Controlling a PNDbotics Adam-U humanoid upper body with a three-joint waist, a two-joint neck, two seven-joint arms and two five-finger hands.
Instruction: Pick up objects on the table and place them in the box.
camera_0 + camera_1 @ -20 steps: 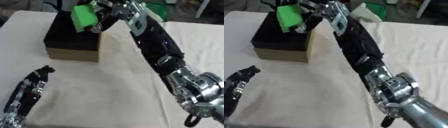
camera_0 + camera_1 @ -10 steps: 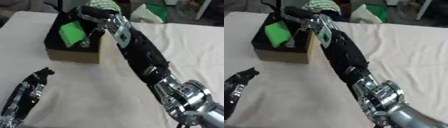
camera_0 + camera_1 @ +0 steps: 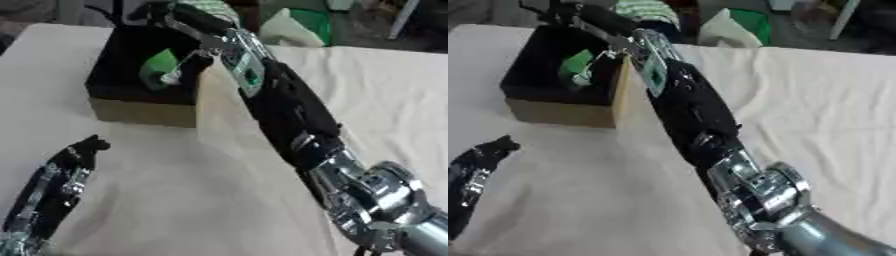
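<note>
A box (image 3: 144, 111) with tan cardboard walls and a black inside stands at the far left of the table. A bright green object (image 3: 160, 67) sits low inside it, near its right wall. My right arm stretches from the lower right up across the table and over the box. My right hand (image 3: 162, 12) is a dark blur above the box's far side, and I cannot make out whether it still touches the green object. At the lower left, my left hand (image 3: 63, 182) is held open above the cloth, fingers pointing towards the box.
A white cloth (image 3: 385, 100) covers the table. Behind the far edge lie a green and white bag (image 3: 741, 25) and a green striped cloth (image 3: 647, 9). My right forearm (image 3: 280, 105) lies diagonally across the middle of the table.
The green object has gone from above the box's rim down into the box, released by my right hand. The left hand has stayed in place.
</note>
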